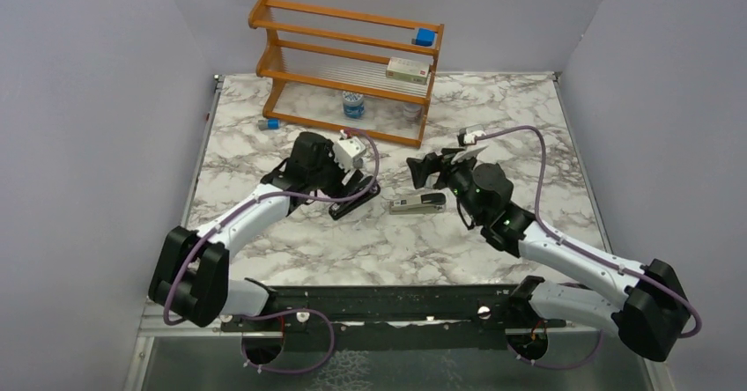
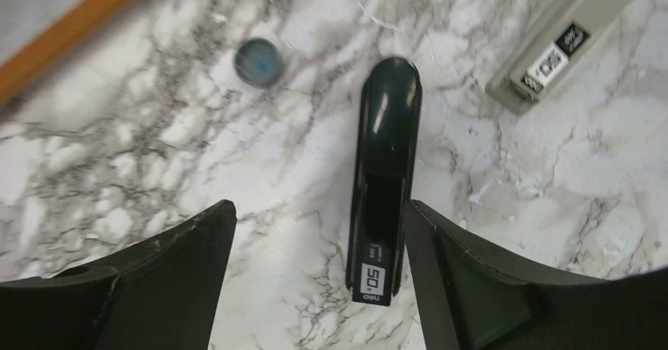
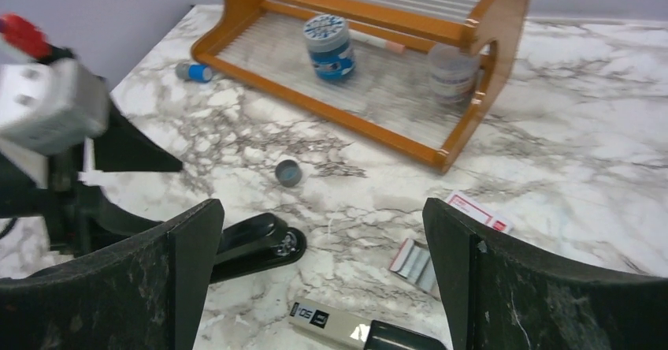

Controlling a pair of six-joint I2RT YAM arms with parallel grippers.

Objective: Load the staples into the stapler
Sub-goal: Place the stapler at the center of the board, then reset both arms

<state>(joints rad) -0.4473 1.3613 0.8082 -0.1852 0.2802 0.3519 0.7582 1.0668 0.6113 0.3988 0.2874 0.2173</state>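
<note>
- Wooden rack (image 1: 352, 56), against the back wall: a blue cube (image 1: 425, 37) on the top shelf, a flat carton (image 1: 407, 70) on the middle shelf, and a blue-lidded jar (image 3: 328, 46) and a cloudy tub (image 3: 454, 74) on the lowest shelf.
- Red-and-white box (image 3: 476, 210): lies flat on the marble table (image 1: 396, 250); whether it holds anything cannot be told.
- The staples (image 3: 413, 259): a short silvery strip on the marble, just beside that box and in front of the rack's right end.
- The stapler (image 2: 384, 129): black, flat on the table left of centre.
- Left gripper (image 2: 319, 208): released, with the jaws spread above the stapler. Both fingers are clear of it.
- Right gripper (image 3: 323, 208): released, jaws wide and holding nothing, above the table near the staples.
- Grey labelled stapler (image 1: 418, 202): lies between the two arms, apart from the black one.
- Loose items: a small round cap (image 3: 287, 173) in front of the rack and a blue-ended piece (image 1: 271, 123) near the left edge.
- Open room: bare marble runs from the stapler to the near edge; walls enclose the left, right and back sides.
</note>
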